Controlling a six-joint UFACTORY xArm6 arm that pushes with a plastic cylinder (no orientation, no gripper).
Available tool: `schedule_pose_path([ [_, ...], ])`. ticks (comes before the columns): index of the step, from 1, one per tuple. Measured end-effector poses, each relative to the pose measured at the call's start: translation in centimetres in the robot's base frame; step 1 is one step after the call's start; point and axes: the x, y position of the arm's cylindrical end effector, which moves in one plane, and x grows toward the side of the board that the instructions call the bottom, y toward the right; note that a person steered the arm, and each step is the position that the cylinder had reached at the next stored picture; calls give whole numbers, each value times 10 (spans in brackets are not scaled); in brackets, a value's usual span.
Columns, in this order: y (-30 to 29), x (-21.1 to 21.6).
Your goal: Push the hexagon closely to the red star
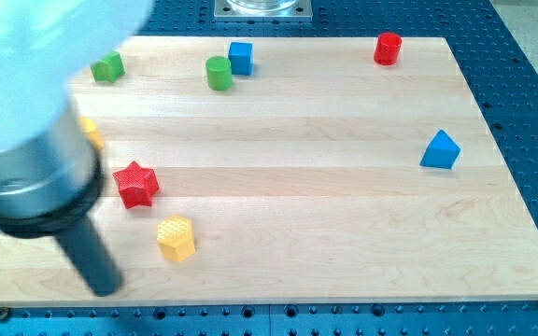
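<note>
A yellow hexagon [176,237] lies near the view's bottom left of the wooden board [344,205]. A red star [135,183] lies just above and left of it, a small gap between them. My dark rod comes down from the large blurred arm at the view's left; my tip [106,287] rests on the board left of and below the hexagon, apart from it.
A yellow block [92,133] is partly hidden behind the arm. A green block [108,66], a green cylinder [219,73] and a blue cube [241,58] lie along the view's top. A red cylinder [388,49] is at top right, a blue triangular block [441,150] at right.
</note>
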Motion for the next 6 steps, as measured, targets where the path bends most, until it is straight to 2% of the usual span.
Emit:
schedule_pose_path([
  [1, -10, -14],
  [2, 15, -15],
  [3, 88, -12],
  [4, 113, -20],
  [5, 97, -48],
  [6, 120, -74],
])
